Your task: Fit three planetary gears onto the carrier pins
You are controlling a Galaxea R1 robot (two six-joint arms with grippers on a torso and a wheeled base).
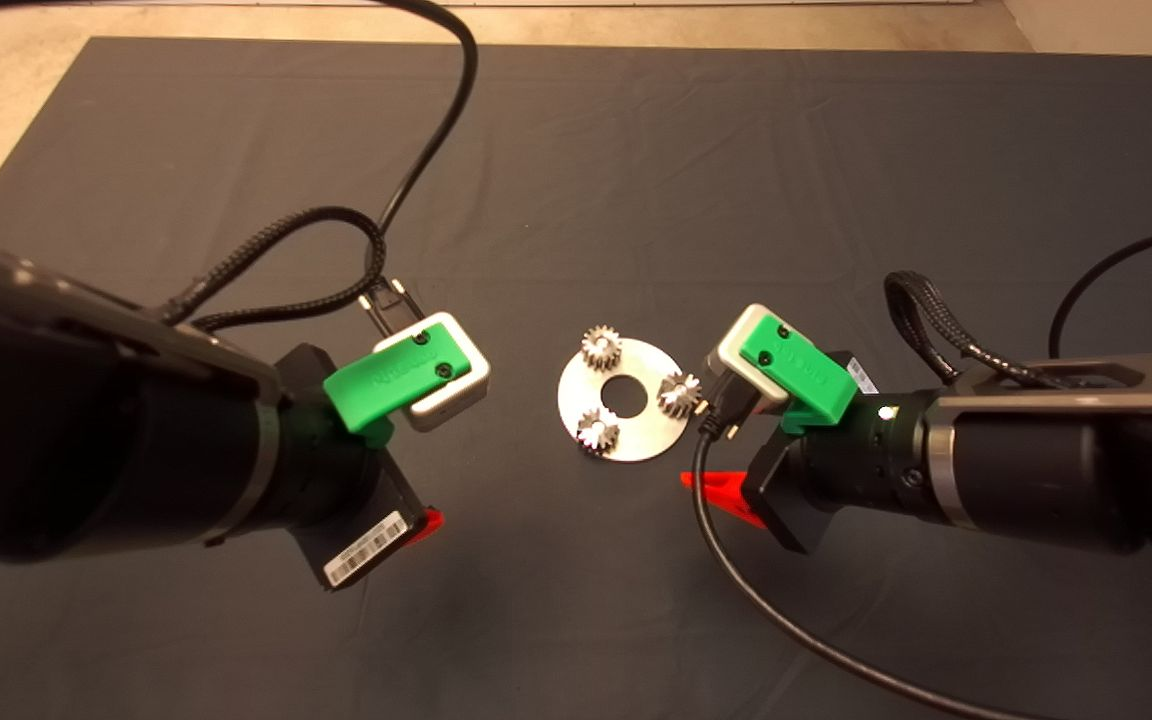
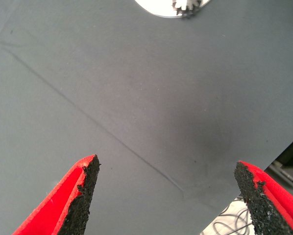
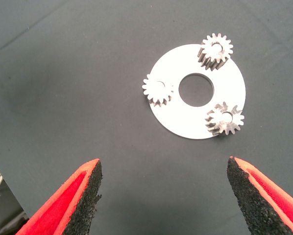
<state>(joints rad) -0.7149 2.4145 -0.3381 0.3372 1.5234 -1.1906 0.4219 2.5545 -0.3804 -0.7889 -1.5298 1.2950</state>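
Observation:
A flat round silver disc point(image 1: 651, 430) with a centre hole lies on the mat's middle. Three small toothed gears sit on it in a triangle: one at the far side point(image 1: 600, 347), one at the right point(image 1: 680, 393), one at the near left point(image 1: 598, 430). Each gear is on a carrier pin; only the pin tops show in the gear holes point(image 3: 158, 89). The right wrist view shows the disc point(image 3: 185, 117) with all three gears. My right gripper point(image 1: 726, 495) is open, right of and nearer than the disc. My left gripper point(image 1: 416, 525) is open, left of the disc, over bare mat point(image 2: 136, 98).
The dark mat point(image 1: 636, 150) covers the table, with beige floor beyond its far and left edges. Black cables loop from both arms: one over the far left of the mat point(image 1: 416, 170), one trailing toward the near edge point(image 1: 736, 590). The mat's edge shows in the left wrist view point(image 2: 254, 176).

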